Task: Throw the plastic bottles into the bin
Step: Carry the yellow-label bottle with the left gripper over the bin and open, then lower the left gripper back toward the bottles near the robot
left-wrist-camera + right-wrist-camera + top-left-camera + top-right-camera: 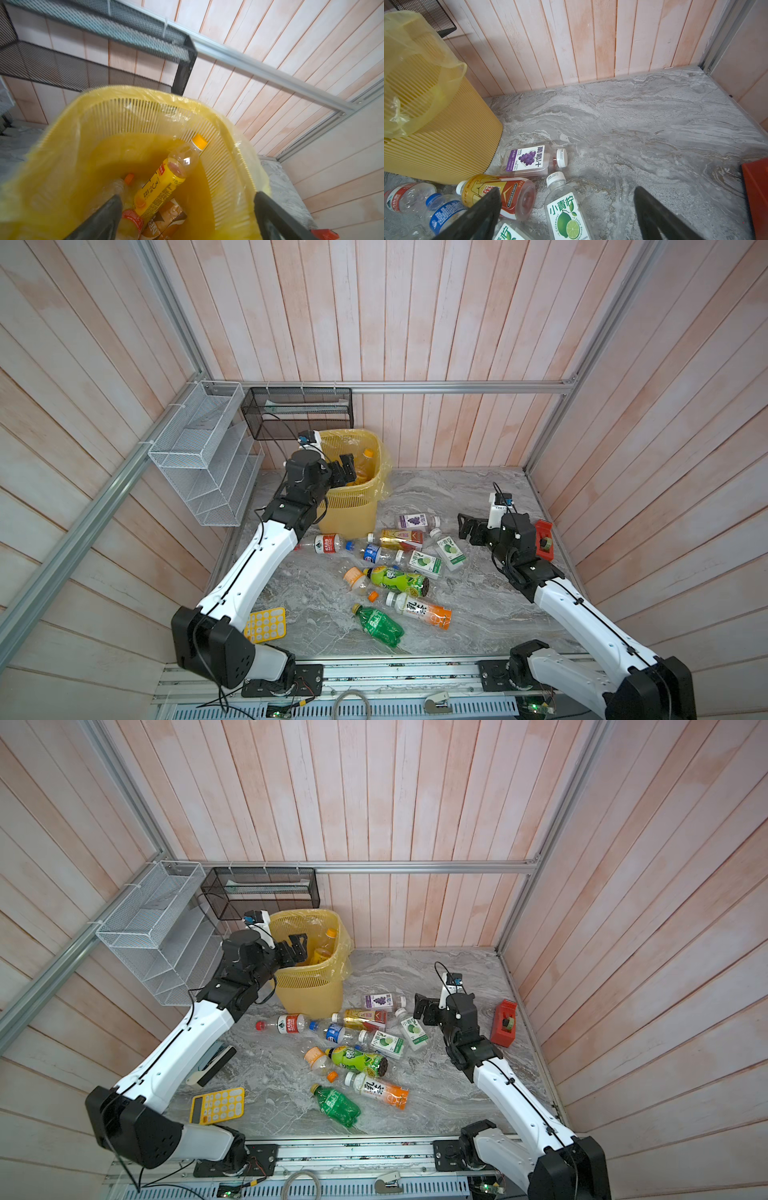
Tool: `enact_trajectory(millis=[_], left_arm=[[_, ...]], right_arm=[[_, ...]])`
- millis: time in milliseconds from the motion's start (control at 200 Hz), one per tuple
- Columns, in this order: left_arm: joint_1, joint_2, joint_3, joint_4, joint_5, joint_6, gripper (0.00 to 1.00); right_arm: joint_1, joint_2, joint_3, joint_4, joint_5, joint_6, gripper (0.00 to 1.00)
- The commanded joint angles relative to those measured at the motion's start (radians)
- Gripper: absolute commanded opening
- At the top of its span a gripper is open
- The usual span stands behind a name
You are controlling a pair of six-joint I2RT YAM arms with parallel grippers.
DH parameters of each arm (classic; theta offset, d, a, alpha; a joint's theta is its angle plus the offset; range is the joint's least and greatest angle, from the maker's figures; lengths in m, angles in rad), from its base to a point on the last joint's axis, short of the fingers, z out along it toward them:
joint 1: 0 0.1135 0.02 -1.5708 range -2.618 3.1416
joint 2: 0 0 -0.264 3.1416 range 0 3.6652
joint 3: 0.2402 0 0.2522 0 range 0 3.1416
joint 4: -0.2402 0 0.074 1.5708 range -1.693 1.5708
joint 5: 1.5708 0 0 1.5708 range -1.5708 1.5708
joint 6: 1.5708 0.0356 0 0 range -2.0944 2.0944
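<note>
While left fingers (104, 220) and right fingers (483, 218) spread empty, ten bottles (395, 578) lie on table (478, 497), four show in bin (353, 506).

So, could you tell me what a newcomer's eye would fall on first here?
The yellow lattice bin by the back wall, the left gripper open over its mouth and a yellow-labelled bottle leaning inside. Next, the colourful plastic bottles strewn on the grey marbled tabletop before it, near the open right gripper.
</note>
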Motion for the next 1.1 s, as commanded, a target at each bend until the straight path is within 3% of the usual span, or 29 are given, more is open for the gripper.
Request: enact_trajectory(millis=[0,350,575,930,1095], left_arm=[[-0.02,-0.11,-0.068,0.093,-0.054,0.036,1.0],[-0.141,-0.32,-0.398,0.035,-0.173,0.012,1.0],[-0.233,-0.387,-0.57,-0.027,-0.268,-0.126,1.0],[-0.338,-0.362,-0.757,-0.093,-0.24,-0.409,1.0],[-0.429,-0.322,-0.794,-0.116,-0.249,-0.513,1.0]], right_arm=[[-0.003,0.006,-0.008,-0.01,-0.002,0.008,0.99],[-0.004,0.061,-0.022,0.026,-0.052,0.06,0.99],[-0.004,0.073,-0.029,0.055,-0.113,0.061,1.0],[-0.004,0.097,-0.029,0.066,-0.135,0.073,0.99],[-0.004,0.103,-0.033,0.069,-0.139,0.071,0.99]])
